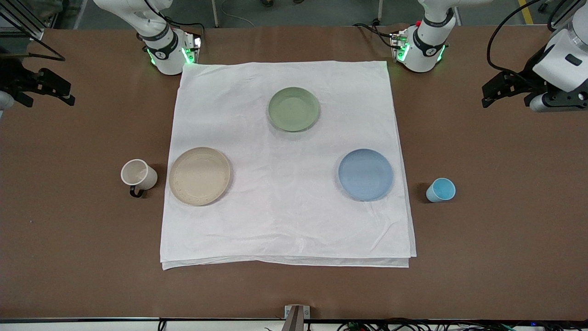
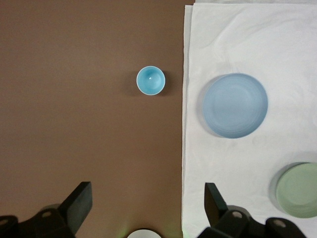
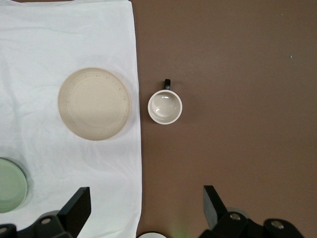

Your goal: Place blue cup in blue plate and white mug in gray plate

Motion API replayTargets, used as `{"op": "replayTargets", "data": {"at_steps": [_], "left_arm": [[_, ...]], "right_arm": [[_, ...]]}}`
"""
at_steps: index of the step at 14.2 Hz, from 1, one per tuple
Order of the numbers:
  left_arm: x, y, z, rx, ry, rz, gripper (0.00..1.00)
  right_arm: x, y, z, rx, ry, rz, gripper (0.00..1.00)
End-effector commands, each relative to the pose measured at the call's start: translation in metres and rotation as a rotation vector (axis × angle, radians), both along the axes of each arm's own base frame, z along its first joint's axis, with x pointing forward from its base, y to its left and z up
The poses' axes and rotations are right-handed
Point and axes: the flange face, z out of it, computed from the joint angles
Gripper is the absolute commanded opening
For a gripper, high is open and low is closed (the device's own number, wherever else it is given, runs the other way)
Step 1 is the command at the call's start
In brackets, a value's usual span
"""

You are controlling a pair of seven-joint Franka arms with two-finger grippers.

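Observation:
The blue cup (image 1: 441, 190) stands upright on the bare table beside the blue plate (image 1: 365, 174), toward the left arm's end. The white mug (image 1: 138, 174) stands beside the gray plate (image 1: 199, 176), toward the right arm's end, its black handle toward the front camera. Both plates are empty on the white cloth (image 1: 285, 220). My left gripper (image 1: 488, 95) is open and empty, high over the bare table; its wrist view shows the cup (image 2: 150, 80) and blue plate (image 2: 235, 105). My right gripper (image 1: 69, 94) is open and empty over its end; its wrist view shows the mug (image 3: 165, 106) and gray plate (image 3: 94, 103).
A pale green plate (image 1: 294, 109) lies empty on the cloth, farther from the front camera than the other two plates, between the arm bases. Brown table surface surrounds the cloth on all sides.

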Motion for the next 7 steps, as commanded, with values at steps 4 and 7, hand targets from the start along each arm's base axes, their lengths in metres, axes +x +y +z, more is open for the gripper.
{"op": "replayTargets", "data": {"at_steps": [4,7], "left_arm": [[0.023,0.008,-0.007,-0.008,0.004,-0.036,1.00],[0.057,0.041,-0.059,-0.014,0.082,-0.019,1.00]], "right_arm": [[-0.014,-0.002,0.002,0.001,0.000,-0.001,1.00],[-0.013,-0.002,0.002,0.000,-0.003,0.000,1.00]]}}
